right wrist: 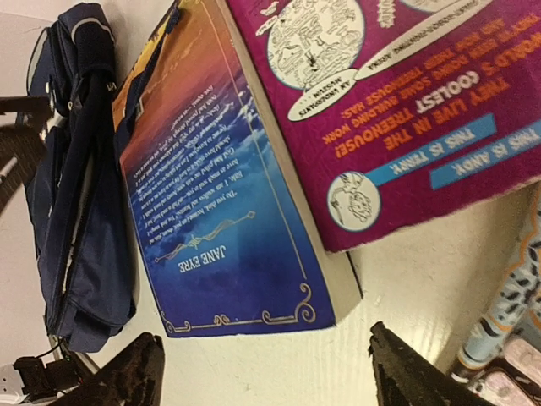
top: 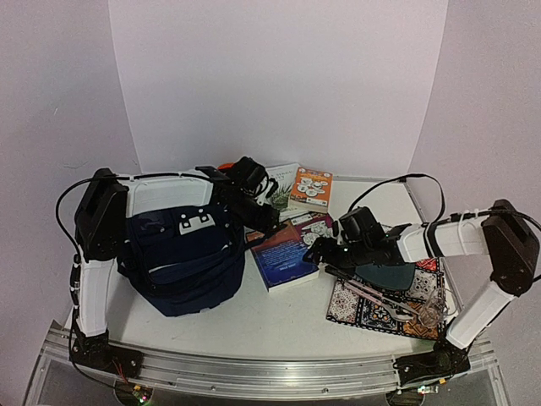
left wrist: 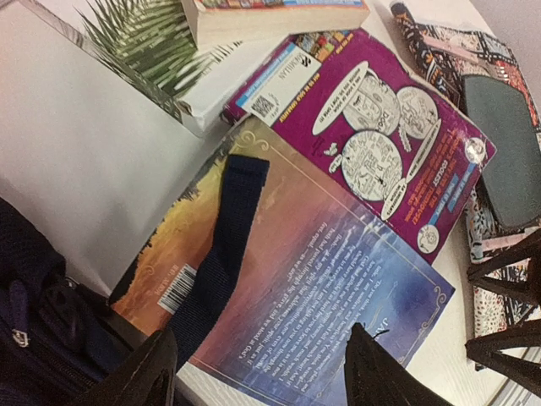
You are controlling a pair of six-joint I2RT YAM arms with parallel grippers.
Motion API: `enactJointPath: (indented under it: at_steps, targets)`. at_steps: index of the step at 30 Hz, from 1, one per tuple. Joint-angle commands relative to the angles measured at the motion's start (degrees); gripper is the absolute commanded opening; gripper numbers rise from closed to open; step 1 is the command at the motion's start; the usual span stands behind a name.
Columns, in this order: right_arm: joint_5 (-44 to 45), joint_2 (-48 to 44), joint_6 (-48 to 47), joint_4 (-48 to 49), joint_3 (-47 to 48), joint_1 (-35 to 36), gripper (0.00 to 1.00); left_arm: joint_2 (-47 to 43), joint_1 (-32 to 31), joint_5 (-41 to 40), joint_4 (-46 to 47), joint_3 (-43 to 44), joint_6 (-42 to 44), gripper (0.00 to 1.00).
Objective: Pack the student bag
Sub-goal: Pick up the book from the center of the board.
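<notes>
Looking from above, where do we place the student bag (top: 182,258)?

We see it on the left side of the bench (top: 254,317), close against the left arm. One dark strap (left wrist: 224,245) trails from it across the cover of the blue book (left wrist: 321,296).

And our left claw (left wrist: 258,376)?

Its fingers are apart, poised over one end of that blue book, with nothing between them.

Do we say the same of the right claw (right wrist: 266,376)?

We do. It is spread wide above the bench just off the blue book's corner, gripping nothing. The purple book (right wrist: 406,110) lies right beside the blue one. Whether either claw touches anything, we cannot tell.
</notes>
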Motion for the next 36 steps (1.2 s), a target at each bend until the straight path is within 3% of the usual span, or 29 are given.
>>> enactJointPath:
  at_steps: [1, 12, 16, 22, 29, 33, 36]
  targets:
    - [-1.2, 3.9, 0.7, 3.1, 2.1, 0.3, 0.81, -0.1, -0.5, 3.3, -0.5, -0.8, 1.2, 0.69]
    - [-1.9, 8.3, -0.6, 4.6, 2.6, 0.2, 0.7, -5.6, -0.9, -0.8, -0.7, -8.2, 1.7, 0.7]
    - [-3.7, 10.3, -1.4, 6.1, 3.6, 0.2, 0.63, -7.0, -1.8, 2.5, -0.6, -10.1, 2.0, 0.7]
    - [-6.5, 10.6, -1.6, 8.7, 5.0, 0.2, 0.45, -6.6, -4.6, 1.7, -0.5, -11.6, 2.0, 0.7]
    - [-10.1, 7.6, -2.0, 9.6, 6.1, 0.2, 0.13, -7.3, -7.5, -2.0, -0.3, -12.1, 4.6, 0.7]
    - [-12.2, 7.9, -1.7, 10.2, 6.6, 0.2, 0.01, -8.2, -9.0, -4.4, 0.7, -13.7, 7.1, 0.7]
    - [-12.2, 7.8, -1.0, 10.9, 6.0, 0.2, 0.0, -9.2, -9.8, -6.9, 2.5, -16.2, 9.3, 0.7]
